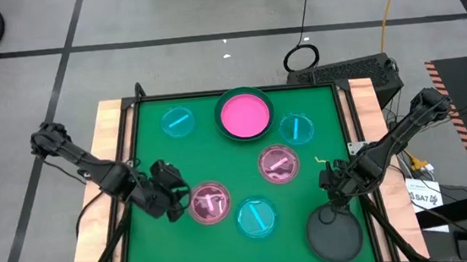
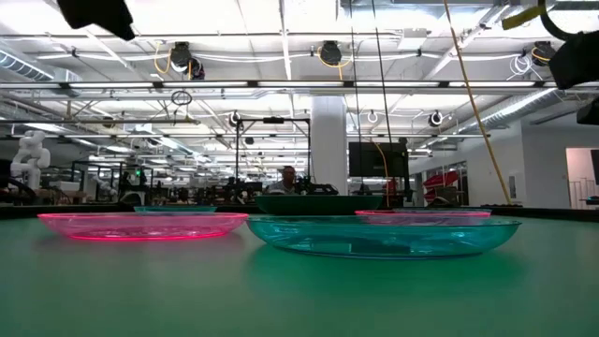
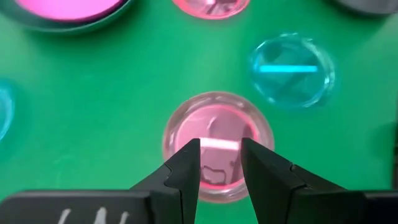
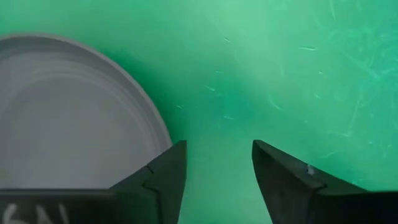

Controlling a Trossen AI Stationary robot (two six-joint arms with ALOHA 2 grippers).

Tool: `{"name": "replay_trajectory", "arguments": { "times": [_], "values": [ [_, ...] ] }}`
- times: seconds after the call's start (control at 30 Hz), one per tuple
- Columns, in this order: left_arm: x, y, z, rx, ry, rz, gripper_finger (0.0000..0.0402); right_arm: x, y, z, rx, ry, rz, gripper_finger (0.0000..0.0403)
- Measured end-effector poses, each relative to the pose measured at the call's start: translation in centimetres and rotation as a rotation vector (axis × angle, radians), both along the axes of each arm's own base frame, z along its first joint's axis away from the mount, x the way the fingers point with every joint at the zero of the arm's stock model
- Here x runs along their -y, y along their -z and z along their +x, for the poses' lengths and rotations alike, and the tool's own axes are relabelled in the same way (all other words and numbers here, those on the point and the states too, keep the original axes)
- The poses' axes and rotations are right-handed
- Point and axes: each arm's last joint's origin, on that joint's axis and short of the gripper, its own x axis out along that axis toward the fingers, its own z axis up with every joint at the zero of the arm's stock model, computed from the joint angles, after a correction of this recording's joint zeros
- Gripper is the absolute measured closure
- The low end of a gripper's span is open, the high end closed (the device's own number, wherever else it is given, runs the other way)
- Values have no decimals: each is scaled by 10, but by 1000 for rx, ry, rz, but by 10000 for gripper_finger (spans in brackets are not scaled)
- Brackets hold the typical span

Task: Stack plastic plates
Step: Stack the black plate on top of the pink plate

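Green surface: my left claw hung open over the near translucent pink plate; my right claw gaped beside the grey plate. Thin rims risked slipping.

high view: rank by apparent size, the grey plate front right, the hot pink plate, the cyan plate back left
1. grey plate: looks the largest.
2. hot pink plate: looks somewhat smaller.
3. cyan plate: clearly the smallest.
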Motion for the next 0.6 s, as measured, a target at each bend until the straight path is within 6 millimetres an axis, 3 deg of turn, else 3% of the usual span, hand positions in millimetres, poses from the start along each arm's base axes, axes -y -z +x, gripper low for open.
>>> {"name": "replay_trajectory", "arguments": {
  "times": [0.2,0.43,0.6],
  "values": [
    [8,5,-8,6,-24,4,282,2,8,-3,-16,-33,-21,209],
    [17,61,-15,46,-42,-190,282,2,8,-3,-13,-62,-4,209],
    [20,62,-12,102,-36,-253,282,-4,5,-4,-3,-97,90,209]
  ]
}}
